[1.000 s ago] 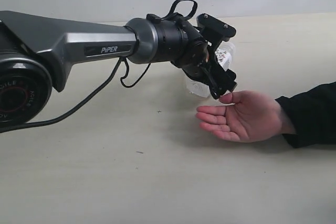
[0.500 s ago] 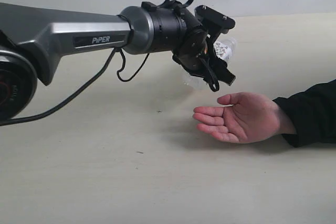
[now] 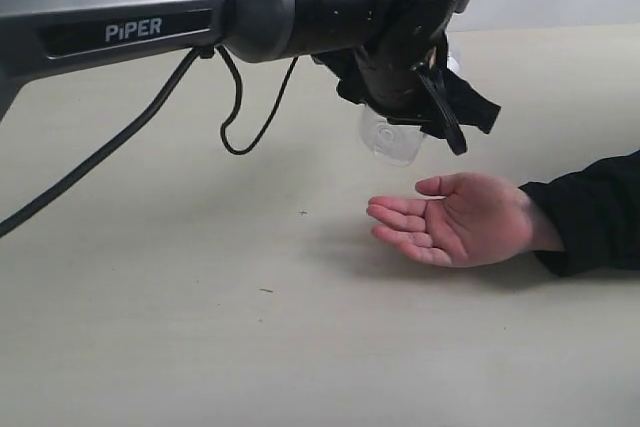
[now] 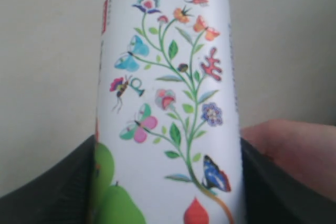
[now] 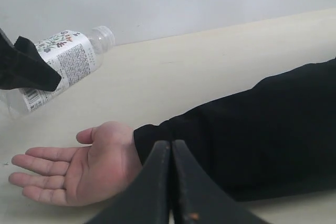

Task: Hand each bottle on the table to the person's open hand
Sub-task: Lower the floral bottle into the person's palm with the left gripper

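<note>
Left gripper [image 3: 447,115] clamped on a clear floral-labelled bottle [image 3: 392,139], held tilted in air just above the person's open hand [image 3: 458,223], off the table [image 3: 200,307]; right gripper [image 5: 171,149] fingers pressed together, holding nothing

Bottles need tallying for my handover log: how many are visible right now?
1. The bottle is gripped by the left end effector, tilted above the person's open hand. Others may be hidden behind the arm or out of view.
</note>
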`<state>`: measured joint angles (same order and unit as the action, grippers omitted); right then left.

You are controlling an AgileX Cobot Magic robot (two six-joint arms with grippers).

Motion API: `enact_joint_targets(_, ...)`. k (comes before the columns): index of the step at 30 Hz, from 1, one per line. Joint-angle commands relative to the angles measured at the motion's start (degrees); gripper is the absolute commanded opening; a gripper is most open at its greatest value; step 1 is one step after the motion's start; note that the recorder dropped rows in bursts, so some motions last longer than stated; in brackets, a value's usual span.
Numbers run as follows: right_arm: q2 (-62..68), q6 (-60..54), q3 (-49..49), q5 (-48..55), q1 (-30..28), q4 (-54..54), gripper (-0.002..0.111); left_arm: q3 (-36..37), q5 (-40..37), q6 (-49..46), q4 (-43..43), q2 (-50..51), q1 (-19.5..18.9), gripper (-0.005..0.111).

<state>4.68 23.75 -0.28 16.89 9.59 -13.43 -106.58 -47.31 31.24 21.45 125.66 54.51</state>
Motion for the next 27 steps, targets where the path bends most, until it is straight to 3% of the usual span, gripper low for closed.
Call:
enact_joint_targets(1,0.43,-0.13,0.28,-0.54,-0.29,-0.02,0.000,-0.03,-3.30,11.59,1.58,-1.89,2.41,0.000)
enact_joint_targets(6,0.43,-0.13,0.28,-0.54,-0.29,-0.02,0.000,-0.03,-6.57,21.62,1.33,-1.88,4.46,0.000)
enact_joint_targets(14,0.43,-0.13,0.28,-0.68,-0.29,-0.02,0.000,-0.03,-4.94,32.52,3.43,-1.88,8.88,0.000)
enact_joint_targets(27,0.43,-0.13,0.28,-0.68,-0.29,-0.02,0.000,-0.03,-2.93,38.36,6.06,2.05,10.70,0.001)
